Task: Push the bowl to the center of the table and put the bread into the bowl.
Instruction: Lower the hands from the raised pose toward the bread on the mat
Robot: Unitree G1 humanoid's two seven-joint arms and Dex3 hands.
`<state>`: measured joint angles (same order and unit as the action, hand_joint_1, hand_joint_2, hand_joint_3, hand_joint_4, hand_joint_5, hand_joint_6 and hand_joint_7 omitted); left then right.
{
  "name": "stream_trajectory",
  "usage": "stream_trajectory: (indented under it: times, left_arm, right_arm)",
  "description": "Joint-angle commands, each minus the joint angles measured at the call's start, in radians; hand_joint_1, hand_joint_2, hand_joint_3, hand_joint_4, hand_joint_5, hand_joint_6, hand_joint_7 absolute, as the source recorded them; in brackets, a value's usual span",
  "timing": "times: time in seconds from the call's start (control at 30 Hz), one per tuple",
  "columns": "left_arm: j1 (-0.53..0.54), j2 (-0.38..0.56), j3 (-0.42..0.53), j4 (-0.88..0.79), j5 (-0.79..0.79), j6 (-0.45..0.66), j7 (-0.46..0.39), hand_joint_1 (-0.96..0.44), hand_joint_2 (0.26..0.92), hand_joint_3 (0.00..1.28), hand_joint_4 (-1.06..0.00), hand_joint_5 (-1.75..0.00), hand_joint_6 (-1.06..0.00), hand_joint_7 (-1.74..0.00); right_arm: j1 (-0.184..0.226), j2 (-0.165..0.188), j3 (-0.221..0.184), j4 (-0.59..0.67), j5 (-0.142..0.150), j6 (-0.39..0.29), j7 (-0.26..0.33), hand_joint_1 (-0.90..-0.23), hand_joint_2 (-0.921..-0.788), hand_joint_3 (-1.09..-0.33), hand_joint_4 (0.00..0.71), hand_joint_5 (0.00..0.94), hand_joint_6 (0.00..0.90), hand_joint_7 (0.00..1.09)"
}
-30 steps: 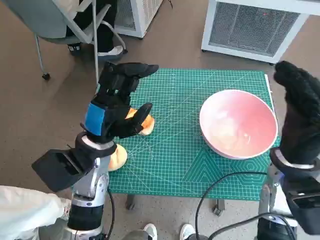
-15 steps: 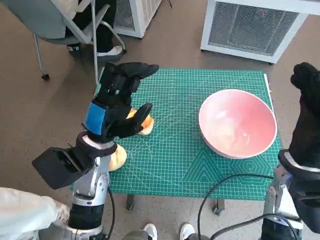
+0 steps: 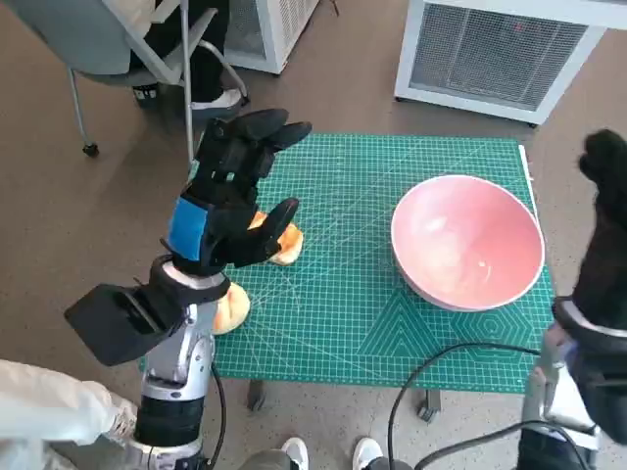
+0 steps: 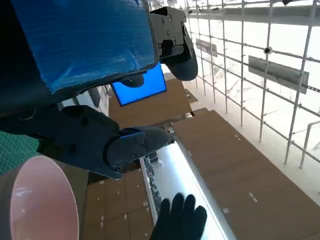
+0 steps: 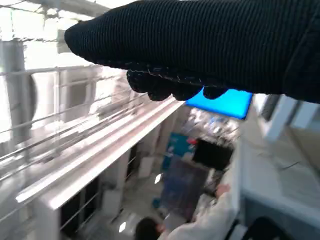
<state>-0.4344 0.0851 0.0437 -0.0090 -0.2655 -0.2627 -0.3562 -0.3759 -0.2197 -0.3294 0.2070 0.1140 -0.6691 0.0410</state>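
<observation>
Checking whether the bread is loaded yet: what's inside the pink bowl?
Nothing: the pink bowl shows only its bare, glossy inside. Bread lies on the mat, partly covered by the left robot hand.

The bowl (image 3: 467,242) looks like glossy pink plastic or glaze (which one cannot be told), its smooth inside catching pale highlights. It sits on a matt green cutting mat (image 3: 362,196) printed with fine white grid lines. Across the mat from the bowl, the bread (image 3: 281,242) has a soft, dull orange-brown crust. Above the bread, the left hand (image 3: 227,196) is hard black plastic with a slight sheen, its back wrapped in smooth blue tape (image 3: 188,225). On the bowl's other side, the right hand (image 3: 607,225) wears a matt black knitted glove with a ribbed weave. Beyond the bowl, a white cabinet (image 3: 505,54) has a fine mesh front.
</observation>
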Motion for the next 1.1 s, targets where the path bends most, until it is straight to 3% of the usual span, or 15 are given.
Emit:
stream_trajectory:
  times: [0.03, 0.27, 0.4, 0.57, 0.77, 0.93, 1.1]
  left_arm:
    - [-0.012, 0.01, 0.001, -0.001, 0.026, -0.022, 0.008, -0.29, 0.813, 0.55, 0.0, -0.86, 0.0, -0.88]
    - [-0.013, 0.013, 0.004, 0.003, 0.035, -0.032, 0.009, -0.31, 0.816, 0.53, -0.01, -0.86, 0.0, -0.89]
    - [-0.012, 0.013, 0.005, 0.002, 0.039, -0.032, 0.01, -0.32, 0.818, 0.53, -0.01, -0.86, 0.0, -0.89]
    - [-0.008, 0.016, 0.005, -0.004, 0.044, -0.033, 0.011, -0.32, 0.82, 0.52, -0.01, -0.86, 0.0, -0.89]
    - [-0.006, 0.019, 0.008, -0.004, 0.041, -0.037, 0.008, -0.32, 0.823, 0.52, -0.01, -0.86, 0.0, -0.89]
    - [-0.003, 0.025, 0.008, -0.007, 0.045, -0.042, 0.01, -0.32, 0.825, 0.51, -0.01, -0.86, 0.0, -0.89]
    - [0.002, 0.033, 0.009, -0.012, 0.045, -0.046, 0.012, -0.32, 0.831, 0.51, -0.01, -0.86, 0.0, -0.89]
  right_arm:
    - [-0.051, -0.057, -0.067, 0.255, 0.019, -0.04, -0.026, -0.382, -0.921, -0.503, 0.439, 0.002, 0.19, 0.56]
    - [-0.14, -0.101, -0.118, 0.565, 0.041, -0.054, -0.055, -0.38, -0.921, -0.502, 0.426, 0.0, 0.191, 0.56]
    - [-0.198, -0.108, -0.152, 0.732, 0.092, -0.006, -0.033, -0.337, -0.921, -0.509, 0.411, 0.0, 0.195, 0.52]
    - [-0.245, -0.111, -0.161, 0.862, 0.109, 0.033, -0.013, -0.3, -0.921, -0.521, 0.384, 0.0, 0.195, 0.49]
    - [-0.281, -0.114, -0.146, 0.967, 0.097, 0.055, -0.003, -0.311, -0.921, -0.529, 0.39, 0.007, 0.198, 0.49]
    - [-0.299, -0.119, -0.108, 1.03, 0.055, 0.079, -0.028, -0.324, -0.921, -0.53, 0.409, 0.015, 0.204, 0.49]
    - [-0.315, -0.115, -0.086, 1.062, 0.042, 0.122, -0.038, -0.32, -0.921, -0.529, 0.416, 0.017, 0.21, 0.49]
